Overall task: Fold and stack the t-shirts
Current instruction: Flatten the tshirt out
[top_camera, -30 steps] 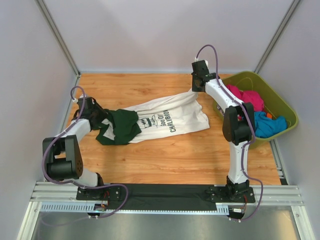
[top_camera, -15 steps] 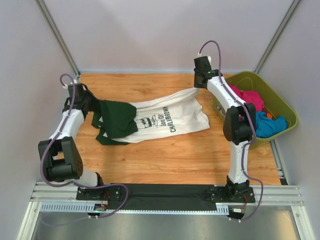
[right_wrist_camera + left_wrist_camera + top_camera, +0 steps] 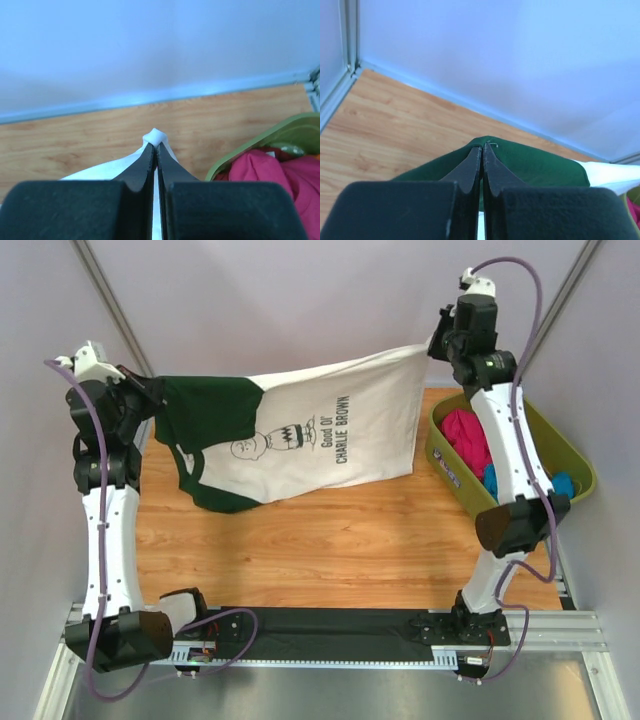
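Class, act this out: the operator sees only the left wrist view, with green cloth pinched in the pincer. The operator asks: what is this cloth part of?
Observer: It is the green sleeve of a white t-shirt with a Charlie Brown print.
Operator: Is the other end held?
Observer: Yes, the right pincer is shut on a white corner; the shirt hangs stretched between both arms.
Operator: Any other laundry?
Observer: A green bin on the right holds pink clothes and blue clothes.
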